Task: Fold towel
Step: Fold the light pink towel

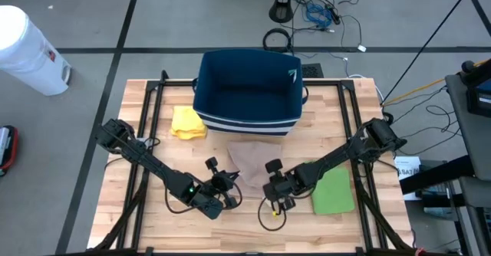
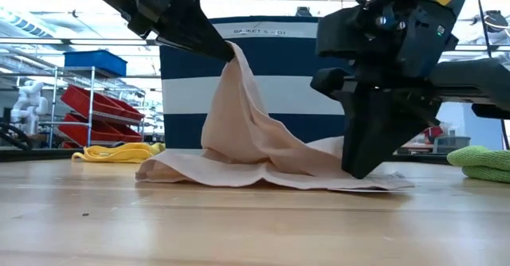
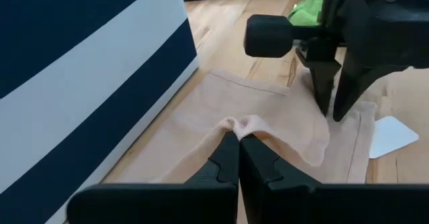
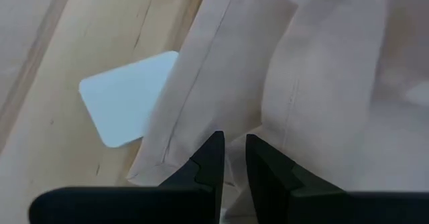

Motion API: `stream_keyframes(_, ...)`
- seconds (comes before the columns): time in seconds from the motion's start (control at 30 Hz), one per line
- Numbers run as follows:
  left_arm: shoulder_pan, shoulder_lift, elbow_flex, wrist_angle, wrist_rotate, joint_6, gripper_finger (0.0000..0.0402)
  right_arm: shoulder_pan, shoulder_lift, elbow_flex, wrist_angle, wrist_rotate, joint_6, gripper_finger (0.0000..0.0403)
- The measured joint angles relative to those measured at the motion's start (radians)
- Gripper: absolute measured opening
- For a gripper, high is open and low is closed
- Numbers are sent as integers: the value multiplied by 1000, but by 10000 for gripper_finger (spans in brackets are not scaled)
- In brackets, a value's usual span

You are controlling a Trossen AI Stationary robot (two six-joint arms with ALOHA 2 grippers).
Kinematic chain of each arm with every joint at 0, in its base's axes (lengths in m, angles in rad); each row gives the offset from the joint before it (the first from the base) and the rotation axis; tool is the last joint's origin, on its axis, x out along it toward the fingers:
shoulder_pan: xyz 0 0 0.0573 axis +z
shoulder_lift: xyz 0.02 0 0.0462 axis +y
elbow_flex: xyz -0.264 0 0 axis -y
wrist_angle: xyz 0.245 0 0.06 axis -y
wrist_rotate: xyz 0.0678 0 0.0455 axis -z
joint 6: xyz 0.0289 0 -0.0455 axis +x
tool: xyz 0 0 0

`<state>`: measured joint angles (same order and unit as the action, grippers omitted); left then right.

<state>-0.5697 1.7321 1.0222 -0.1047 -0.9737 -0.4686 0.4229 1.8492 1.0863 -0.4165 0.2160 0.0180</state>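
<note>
A beige towel point(image 1: 249, 158) lies on the wooden table in front of the blue-and-white basket point(image 1: 247, 91). Most of it rests flat, while one part rises to a peak point(image 2: 233, 59). My left gripper point(image 2: 229, 51) is shut on that peak, well above the table. My right gripper point(image 2: 360, 169) points steeply down at the towel's near right part, with its fingertips almost together at the hemmed edge point(image 4: 201, 110), low by the table. A small gap shows between its fingers point(image 4: 214, 157). My left gripper pinches a bunched bit of the towel point(image 3: 247, 123) between its two fingertips, coming from the table's near left and slanting down. The cloth hangs below it in a slack drape, and its lower parts lie on the table. My right gripper comes from above onto the towel beside its hemmed edge point(image 4: 231, 127), with cloth between its nearly closed fingers. The fingers hide how many layers they have. The towel around them lies on the table.
A white card point(image 4: 127, 96) lies on the wood beside the towel's hem. A yellow cloth point(image 1: 187, 123) lies at the basket's left, and a green cloth point(image 1: 334, 191) lies near the right gripper. The basket stands close behind the towel.
</note>
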Motion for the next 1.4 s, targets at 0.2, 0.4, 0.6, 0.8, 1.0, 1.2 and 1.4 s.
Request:
stream_keyframes(0.2, 0, 0, 0, 0, 0, 0, 0, -29, 0, 0, -16, -14, -4, 50)
stream_keyframes(0.4, 0, 0, 0, 0, 0, 1, 0, -46, 0, 0, -26, -37, -4, 47)
stream_keyframes(0.6, 0, 0, 0, 0, 0, 1, 0, -46, -1, -2, -22, -39, -12, 14)
stream_keyframes(0.8, -3, 0, 0, 0, 0, 1, 0, -48, -7, -56, 33, -32, 0, 1)
stream_keyframes(1.0, -3, 0, 0, 0, 7, 1, 0, -26, -26, -65, 27, 39, -9, 0)
stream_keyframes(1.2, -2, 0, 0, 0, 17, 2, 0, -11, -94, -66, -3, 74, -4, 0)
stream_keyframes(1.4, -2, 0, 0, 0, 19, 4, 0, -9, -128, -64, -31, 45, 13, 0)
